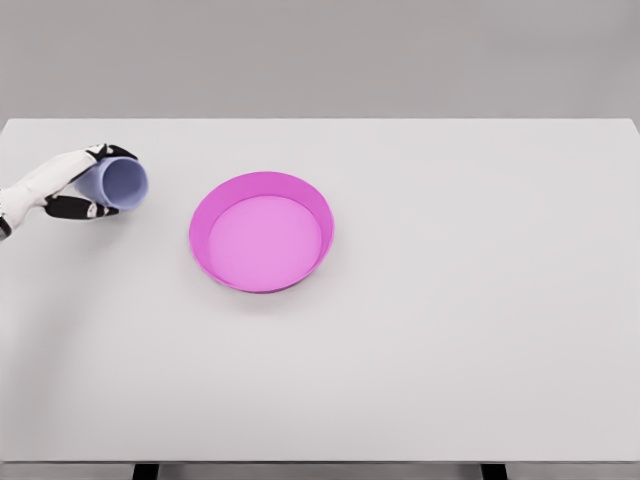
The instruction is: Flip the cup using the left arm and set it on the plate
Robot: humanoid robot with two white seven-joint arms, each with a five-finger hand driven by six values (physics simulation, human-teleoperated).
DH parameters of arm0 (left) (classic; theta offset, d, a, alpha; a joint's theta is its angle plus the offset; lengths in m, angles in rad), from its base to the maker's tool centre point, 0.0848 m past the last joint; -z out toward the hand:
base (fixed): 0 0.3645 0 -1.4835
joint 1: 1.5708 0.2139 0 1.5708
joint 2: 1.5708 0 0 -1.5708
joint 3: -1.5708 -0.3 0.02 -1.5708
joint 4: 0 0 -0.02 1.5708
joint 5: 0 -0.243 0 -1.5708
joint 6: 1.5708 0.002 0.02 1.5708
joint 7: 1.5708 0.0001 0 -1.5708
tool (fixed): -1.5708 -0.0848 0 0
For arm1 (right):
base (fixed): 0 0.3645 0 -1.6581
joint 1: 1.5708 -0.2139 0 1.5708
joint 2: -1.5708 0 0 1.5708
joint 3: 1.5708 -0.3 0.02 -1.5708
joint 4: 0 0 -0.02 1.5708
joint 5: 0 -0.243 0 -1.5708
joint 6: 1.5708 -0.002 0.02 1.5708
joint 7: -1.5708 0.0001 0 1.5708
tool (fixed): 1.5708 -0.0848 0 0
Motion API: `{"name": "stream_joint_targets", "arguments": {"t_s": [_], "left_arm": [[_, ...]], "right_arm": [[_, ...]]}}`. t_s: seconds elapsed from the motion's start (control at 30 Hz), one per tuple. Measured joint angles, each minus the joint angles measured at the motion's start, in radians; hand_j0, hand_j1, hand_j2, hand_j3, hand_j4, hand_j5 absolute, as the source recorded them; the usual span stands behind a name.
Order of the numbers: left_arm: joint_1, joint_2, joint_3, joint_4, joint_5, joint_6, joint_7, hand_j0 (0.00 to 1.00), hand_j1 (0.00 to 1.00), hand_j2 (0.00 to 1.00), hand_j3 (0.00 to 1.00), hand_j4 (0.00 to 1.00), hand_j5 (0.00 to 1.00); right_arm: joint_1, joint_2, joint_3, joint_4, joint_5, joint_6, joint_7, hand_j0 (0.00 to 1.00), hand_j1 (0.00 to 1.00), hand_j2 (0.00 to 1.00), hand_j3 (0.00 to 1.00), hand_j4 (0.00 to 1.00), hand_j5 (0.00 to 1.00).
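In the head view, the cup is seen well to the left of the plate, tipped on its side with its mouth turned toward the plate. It is clasped by the left hand, fingers curled around its wall. The flip is judged to be under way. Next, the cup would need to be turned fully upright, carried rightward to the plate and set inside its rim. The white tabletop is backed by a plain grey wall.
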Motion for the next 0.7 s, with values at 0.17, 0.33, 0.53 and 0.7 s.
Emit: {"name": "stream_joint_targets", "arguments": {"t_s": [0.17,0.33,0.53,0.7], "left_arm": [[0.006,-0.047,0.000,0.007,0.075,0.000,0.001,0.54,0.54,0.54,0.54,0.54,0.54],[0.011,-0.081,-0.001,0.009,0.129,0.000,0.002,0.51,0.51,0.51,0.51,0.51,0.51],[0.003,-0.108,-0.072,0.011,0.185,0.000,0.002,0.51,0.51,0.51,0.51,0.51,0.51],[0.002,-0.117,-0.111,0.012,0.222,0.000,0.001,0.50,0.50,0.50,0.50,0.50,0.50]], "right_arm": [[-0.002,0.000,0.000,0.000,0.000,0.000,0.000,1.00,1.00,1.00,1.00,1.00,1.00],[-0.002,0.000,0.000,0.000,0.000,0.000,0.000,1.00,1.00,1.00,1.00,1.00,1.00],[0.000,0.000,0.000,0.000,0.000,0.000,0.000,1.00,1.00,1.00,1.00,1.00,1.00],[0.000,0.000,0.000,0.000,0.000,0.000,0.000,1.00,1.00,1.00,1.00,1.00,1.00]]}}
